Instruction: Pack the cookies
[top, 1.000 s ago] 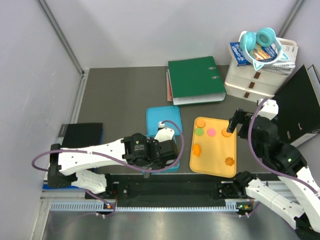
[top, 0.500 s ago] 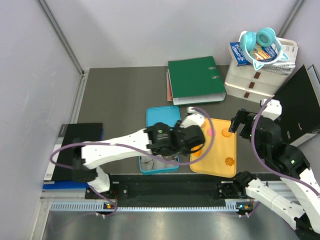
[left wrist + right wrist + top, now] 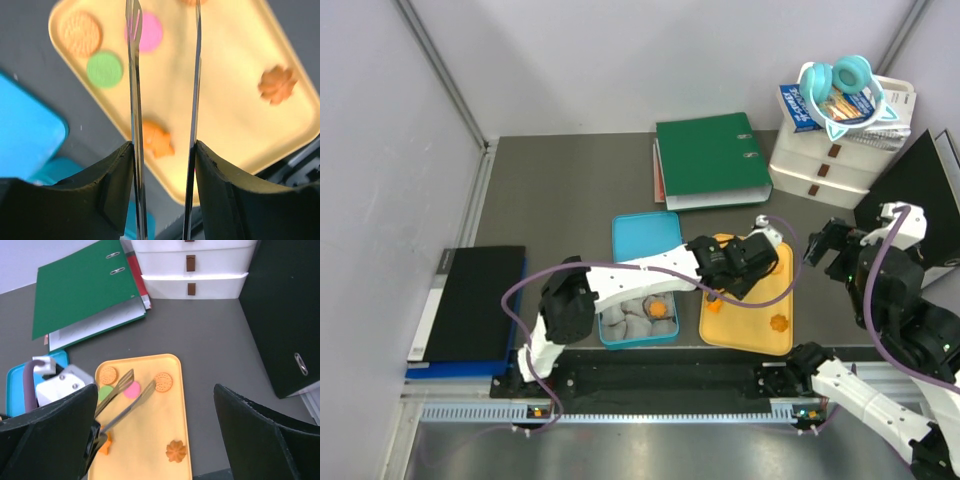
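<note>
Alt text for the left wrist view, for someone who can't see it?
The left claw holds tongs over the yellow tray, blades apart, an orange flower cookie showing between them. A pink cookie, a green cookie and a round orange cookie lie further up; a second flower cookie lies at right.

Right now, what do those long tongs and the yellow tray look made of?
The tongs look like polished metal: thin grey blades with bright glints. The tray looks like matte plastic, an even yellow-orange with a rounded rim, though painted metal is possible.
</note>
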Controlling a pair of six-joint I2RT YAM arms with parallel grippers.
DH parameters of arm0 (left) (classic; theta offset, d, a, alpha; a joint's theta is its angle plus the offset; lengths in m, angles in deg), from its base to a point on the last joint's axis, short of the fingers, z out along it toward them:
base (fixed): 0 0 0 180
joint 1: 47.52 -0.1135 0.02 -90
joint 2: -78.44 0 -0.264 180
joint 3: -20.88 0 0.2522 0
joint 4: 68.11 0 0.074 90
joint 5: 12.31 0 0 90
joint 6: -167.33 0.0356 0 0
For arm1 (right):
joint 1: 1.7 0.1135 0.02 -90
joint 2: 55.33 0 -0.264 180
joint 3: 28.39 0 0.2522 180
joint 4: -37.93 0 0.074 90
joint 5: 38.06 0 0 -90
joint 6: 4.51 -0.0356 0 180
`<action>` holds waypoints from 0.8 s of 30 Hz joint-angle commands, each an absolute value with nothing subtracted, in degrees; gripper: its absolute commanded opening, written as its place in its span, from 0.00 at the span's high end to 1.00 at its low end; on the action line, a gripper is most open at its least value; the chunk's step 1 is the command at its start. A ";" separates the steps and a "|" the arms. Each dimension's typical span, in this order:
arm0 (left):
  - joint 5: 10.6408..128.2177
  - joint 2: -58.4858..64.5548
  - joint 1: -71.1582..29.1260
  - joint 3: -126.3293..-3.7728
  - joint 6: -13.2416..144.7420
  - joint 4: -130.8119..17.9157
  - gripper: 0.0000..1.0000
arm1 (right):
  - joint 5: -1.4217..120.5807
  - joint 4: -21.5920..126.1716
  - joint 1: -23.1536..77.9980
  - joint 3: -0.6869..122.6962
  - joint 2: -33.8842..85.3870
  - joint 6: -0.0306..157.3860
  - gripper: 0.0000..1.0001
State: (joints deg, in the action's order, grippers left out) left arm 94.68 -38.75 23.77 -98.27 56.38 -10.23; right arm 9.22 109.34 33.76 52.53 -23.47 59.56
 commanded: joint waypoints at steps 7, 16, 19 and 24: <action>89.82 -46.18 22.01 -110.99 60.89 -16.99 0.44 | 5.62 111.28 34.24 55.33 -24.57 62.38 0.01; 87.97 -48.12 22.01 -110.40 60.98 -16.90 0.44 | 4.74 111.11 34.16 54.28 -25.27 62.29 0.01; 87.97 -48.47 22.01 -109.60 60.98 -16.73 0.44 | 4.65 111.11 34.24 54.01 -25.53 62.20 0.01; 89.20 -48.56 21.92 -108.29 60.98 -16.64 0.44 | 4.48 111.55 34.24 53.58 -25.97 61.85 0.01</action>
State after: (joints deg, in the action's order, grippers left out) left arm 88.61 -48.93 22.04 -109.22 60.55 -14.51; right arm 5.44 111.42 33.76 53.33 -25.00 61.50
